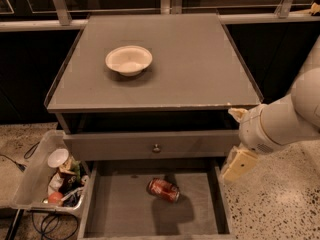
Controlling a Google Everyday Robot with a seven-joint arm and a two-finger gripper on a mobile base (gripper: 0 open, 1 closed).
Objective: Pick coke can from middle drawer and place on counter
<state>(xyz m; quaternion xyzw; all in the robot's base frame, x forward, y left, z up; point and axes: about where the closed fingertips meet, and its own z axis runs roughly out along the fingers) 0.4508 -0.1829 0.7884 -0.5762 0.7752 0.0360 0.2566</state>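
The coke can [163, 190] is a small red can lying on its side on the floor of the open middle drawer [117, 211], a little right of the drawer's centre. The counter [200, 69] is the flat grey cabinet top above it, with a chipped front edge. My gripper [239, 165] hangs from the white arm at the right, just above the drawer's right wall. It is to the right of the can and higher, and it touches neither the can nor the drawer floor.
A white bowl [128, 60] sits on the counter's back left part. A shut drawer front with a small round knob [156, 147] is above the open drawer. A clear bin [35, 181] full of clutter stands on the floor at left. Speckled floor lies at right.
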